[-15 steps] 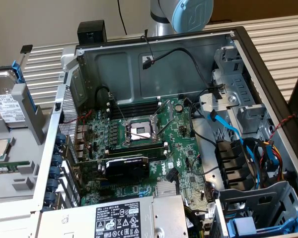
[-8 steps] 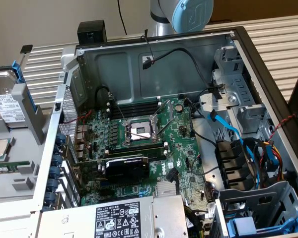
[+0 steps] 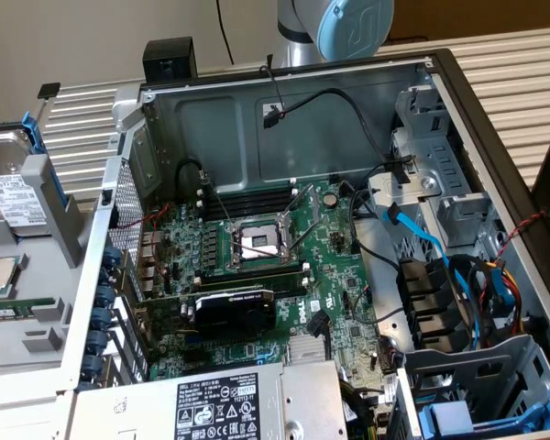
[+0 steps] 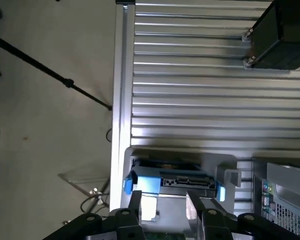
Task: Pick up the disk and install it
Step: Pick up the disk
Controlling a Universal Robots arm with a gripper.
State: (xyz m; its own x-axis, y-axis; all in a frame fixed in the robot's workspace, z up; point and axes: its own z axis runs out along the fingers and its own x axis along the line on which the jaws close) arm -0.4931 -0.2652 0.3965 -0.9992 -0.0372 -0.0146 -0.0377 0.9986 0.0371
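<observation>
The claw (image 4: pixel 163 196) hangs well above the disk (image 4: pixel 182 182) with its two fingers (image 4: pixel 136 202) spread wide and nothing between them. Both fingertips show below the disk's connector edge in the wrist view.

In the wrist view the disk is seen edge-on, with its connector edge facing the camera and blue carrier ends sticking out on both sides. In the exterior view the disk (image 3: pixel 12 197) stands on edge in a grey holder (image 3: pixel 44 192) at the exterior view's left, in the upper half. Its long axis runs up the frame and its white label faces the camera.

The frame edge cuts off the disk's left part, and the holder's posts hide its lower end. The slatted tabletop (image 4: pixel 190 85) lies bare beyond the holder. The open computer case (image 3: pixel 284 119) stands close on the exterior view's right of the holder, its wall rising just beside it. The label's print is too small to read.
</observation>
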